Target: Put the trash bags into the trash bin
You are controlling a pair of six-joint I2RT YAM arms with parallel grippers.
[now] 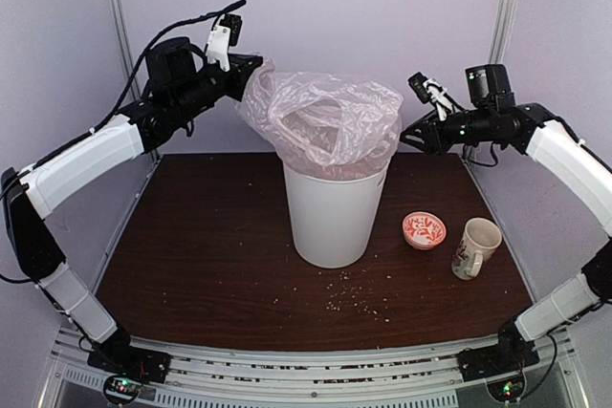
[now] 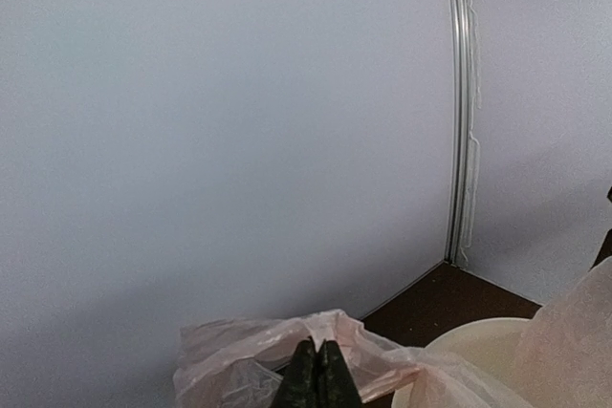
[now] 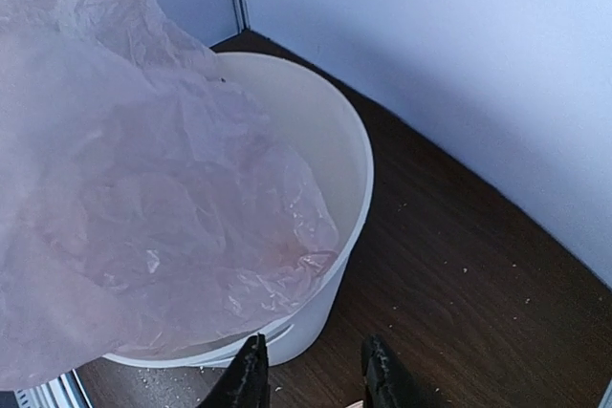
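Pink and crinkly, the bag sits partly inside your white bin and billows above its rim, mid-counter. Your left gripper is pinched closed on the bag's far-left edge, holding it up. Your right gripper hangs just right of the rim, jaws partly apart, gripping nothing. A mug and small bowl stand further right.

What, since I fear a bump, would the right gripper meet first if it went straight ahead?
Probably the near rim of the white bin, just ahead of the open right gripper. The pink bag bulging from it lies close behind. Depth is unclear, so the bag might touch first.
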